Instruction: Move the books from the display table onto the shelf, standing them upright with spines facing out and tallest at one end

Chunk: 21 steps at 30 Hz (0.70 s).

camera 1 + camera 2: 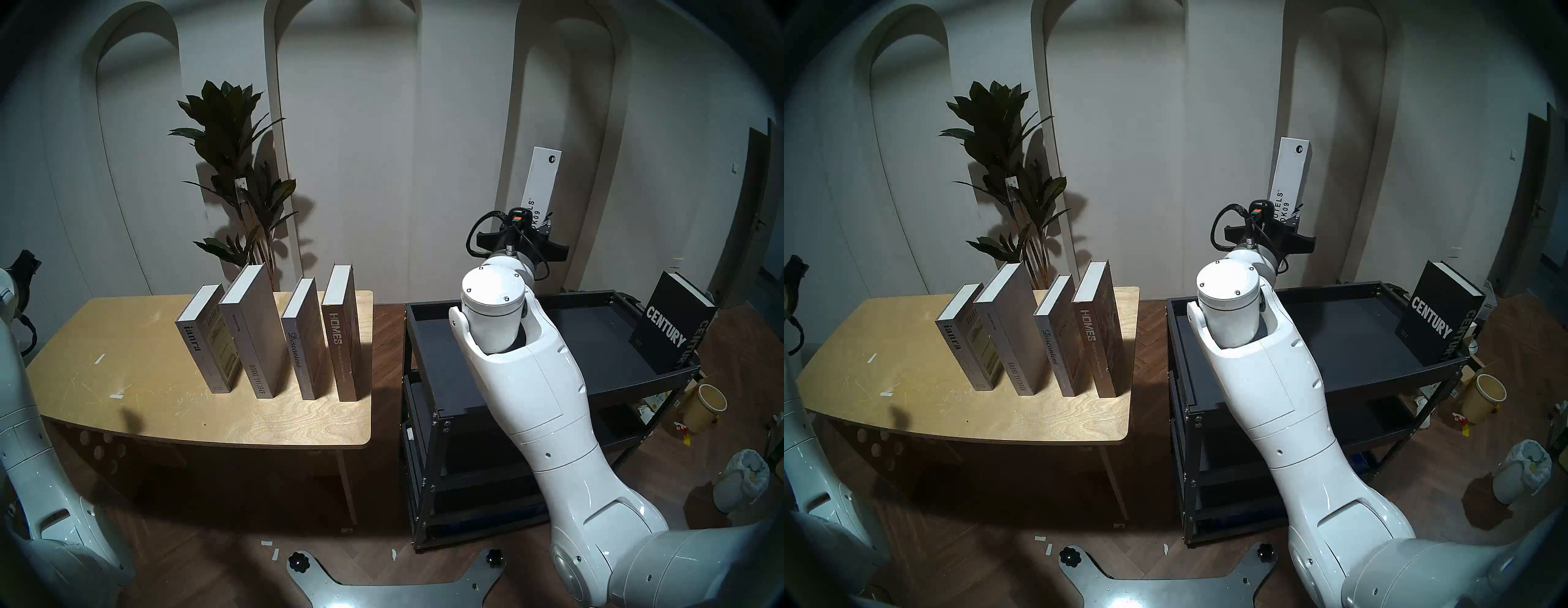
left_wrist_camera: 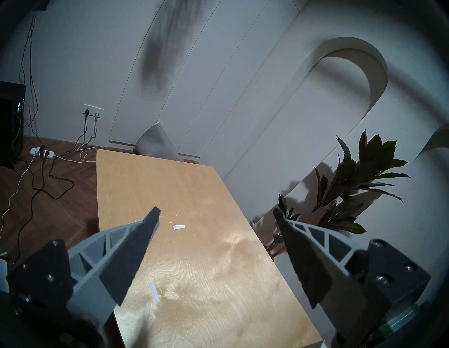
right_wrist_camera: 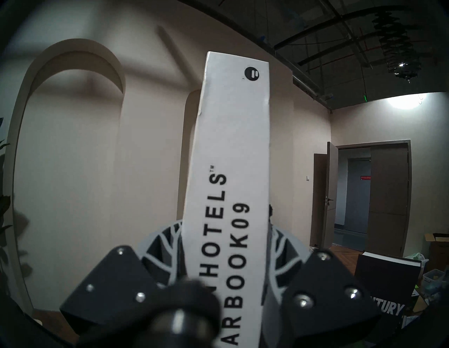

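Item: white "HOTELS YEARBOOK 09" book [image 3: 230, 170], in transit.
I am carrying it upright, pinched in the right gripper [image 3: 226, 255], above the black rack [image 1: 594, 339]; next, standing it beside CENTURY [image 1: 666, 327]. Left gripper [image 2: 216, 213] is hanging spread over the plywood table [image 2: 194, 267].

The right arm reaches forward and up, its right claw [image 3: 224, 257] clamped from both sides on a tall white book [image 3: 230, 150] held upright. The left claw [image 2: 216, 213] hangs level at the far left, fingers spread wide, gripping nothing.

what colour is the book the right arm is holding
White, with black lettering on its spine; the book shows best in the right wrist view.
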Each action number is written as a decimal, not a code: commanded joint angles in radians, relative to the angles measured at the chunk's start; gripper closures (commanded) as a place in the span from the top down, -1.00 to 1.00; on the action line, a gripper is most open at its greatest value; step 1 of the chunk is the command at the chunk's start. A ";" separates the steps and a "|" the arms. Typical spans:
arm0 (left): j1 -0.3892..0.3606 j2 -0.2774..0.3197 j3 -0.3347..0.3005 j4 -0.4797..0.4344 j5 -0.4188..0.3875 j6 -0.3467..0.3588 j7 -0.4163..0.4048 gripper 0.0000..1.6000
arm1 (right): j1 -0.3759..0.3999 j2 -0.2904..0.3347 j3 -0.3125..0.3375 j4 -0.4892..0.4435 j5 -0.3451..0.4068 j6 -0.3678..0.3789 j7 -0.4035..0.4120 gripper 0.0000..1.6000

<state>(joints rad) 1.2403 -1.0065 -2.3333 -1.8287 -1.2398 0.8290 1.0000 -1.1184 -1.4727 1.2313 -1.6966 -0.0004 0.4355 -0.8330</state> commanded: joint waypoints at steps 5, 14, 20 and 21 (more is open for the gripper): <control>0.024 -0.009 0.000 -0.018 0.012 0.008 -0.007 1.00 | -0.066 0.098 0.042 -0.115 0.026 0.045 0.068 -1.00; 0.053 -0.025 -0.002 -0.022 0.023 0.022 -0.023 1.00 | -0.118 0.185 0.104 -0.188 0.063 0.095 0.134 -1.00; 0.066 -0.033 -0.001 -0.025 0.027 0.028 -0.031 1.00 | -0.149 0.223 0.131 -0.225 0.084 0.120 0.175 -1.00; 0.068 -0.034 -0.001 -0.025 0.028 0.029 -0.032 1.00 | -0.155 0.230 0.137 -0.231 0.088 0.125 0.182 -1.00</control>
<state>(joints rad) 1.3022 -1.0378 -2.3361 -1.8320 -1.2167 0.8600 0.9674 -1.2420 -1.3141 1.3294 -1.8537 0.0764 0.5395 -0.6953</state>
